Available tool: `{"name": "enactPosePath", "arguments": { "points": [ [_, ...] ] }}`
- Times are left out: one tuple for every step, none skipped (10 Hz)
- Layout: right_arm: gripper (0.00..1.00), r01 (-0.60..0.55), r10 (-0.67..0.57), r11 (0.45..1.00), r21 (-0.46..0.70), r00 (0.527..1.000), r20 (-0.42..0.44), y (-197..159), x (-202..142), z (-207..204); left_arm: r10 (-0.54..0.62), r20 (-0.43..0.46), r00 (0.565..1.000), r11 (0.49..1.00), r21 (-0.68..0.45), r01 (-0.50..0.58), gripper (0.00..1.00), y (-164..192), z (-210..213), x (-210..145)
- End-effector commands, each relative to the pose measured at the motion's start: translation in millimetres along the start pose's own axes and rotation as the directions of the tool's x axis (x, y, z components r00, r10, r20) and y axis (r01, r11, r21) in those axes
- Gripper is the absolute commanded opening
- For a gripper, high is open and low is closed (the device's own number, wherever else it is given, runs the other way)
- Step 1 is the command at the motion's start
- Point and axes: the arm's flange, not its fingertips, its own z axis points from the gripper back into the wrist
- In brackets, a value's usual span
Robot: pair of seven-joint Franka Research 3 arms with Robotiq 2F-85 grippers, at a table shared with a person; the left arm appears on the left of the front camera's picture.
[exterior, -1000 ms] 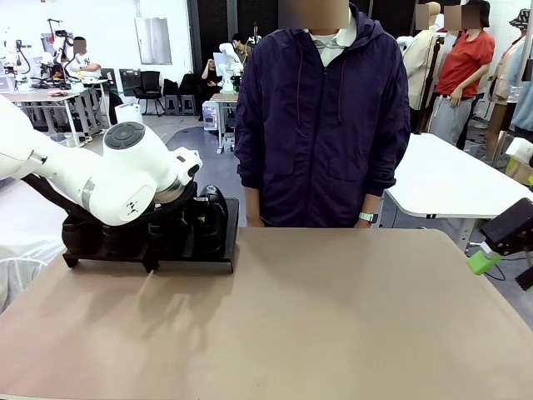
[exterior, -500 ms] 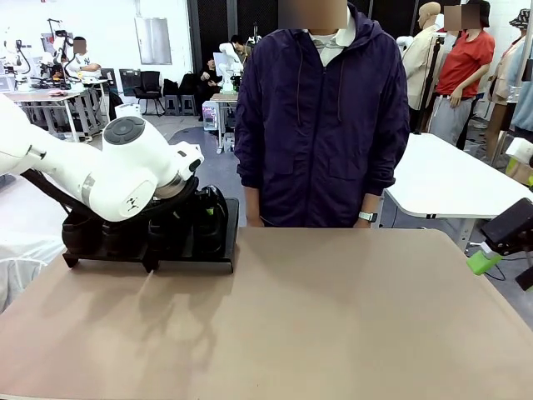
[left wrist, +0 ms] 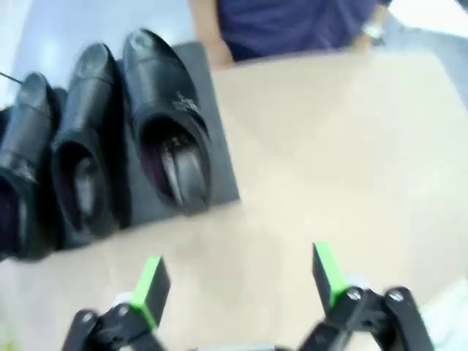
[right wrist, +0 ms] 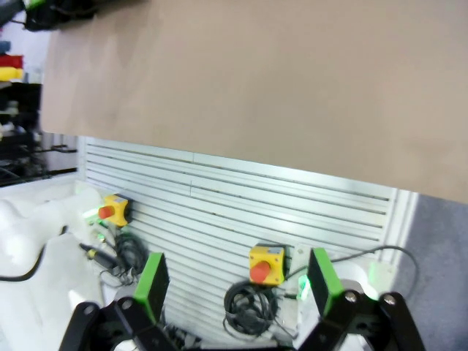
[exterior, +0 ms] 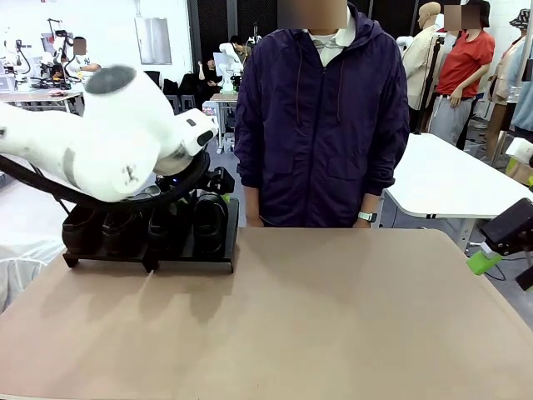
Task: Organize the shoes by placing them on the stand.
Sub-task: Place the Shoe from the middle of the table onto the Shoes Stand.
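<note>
At the table's far-left corner, the stand (exterior: 218, 265) sits close to the left and far edges, w/ four black shoes (exterior: 150, 227) lined up side by side across it. Left arm (exterior: 100, 142) rises over the row, white housing blocking part of the shoes from the front camera. Left wrist view: three shoes (left wrist: 164, 121) in a row, toes toward the far edge, the nearest one standing just inside the stand's (left wrist: 219, 168) end, a strip of bare platform beside it. Left gripper (left wrist: 238, 281) hangs over bare tabletop beside the stand, green-padded fingers (left wrist: 151, 281) spread wide, nothing between them, apart from the shoes.

Center: tan table (exterior: 333, 317) lies open from the stand's right end across to the right edge, no objects on it. A person in a dark purple jacket (exterior: 321, 117) stands at the far edge, arms down.

Far right: right gripper (exterior: 500, 242) is parked off the table's right edge, well above tabletop level. Right wrist view: right gripper (right wrist: 235, 285) w/ pads well apart, holding nothing, looking down past the table edge (right wrist: 241, 164) at a slatted panel (right wrist: 219, 219) w/ two yellow button boxes (right wrist: 265, 265) and cables.
</note>
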Motion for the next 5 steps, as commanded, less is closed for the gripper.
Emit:
{"name": "enactPosePath", "arguments": {
  "points": [
    [1.0,-0.022,0.023,1.0,0.02,1.0,-0.001,0.1,-0.1,1.7,-0.17,-0.304,0.937,0.982,-0.133,0.135,1.0,45.9,70.3,-3.0],
    [1.0,-0.022,0.023,1.0,0.02,1.0,-0.001,0.1,-0.1,1.7,-0.132,-0.419,0.898,0.986,-0.147,0.077,1.0,62.6,102.7,-10.7],
    [1.0,-0.022,0.023,1.0,0.02,1.0,-0.001,0.1,-0.1,1.7,-0.09,-0.488,0.868,0.989,-0.145,0.021,1.0,80.8,132.4,-23.0],
    [1.0,-0.022,0.023,1.0,0.02,1.0,-0.001,0.1,-0.1,1.7,0.004,-0.504,0.864,0.995,-0.085,-0.054,1.0,101.1,159.9,-41.7],
    [1.0,-0.022,0.023,1.0,0.02,1.0,-0.001,0.1,-0.1,1.7,0.084,-0.499,0.863,0.993,-0.034,-0.116,1.0,122.8,186.6,-69.6]
  ]
}}
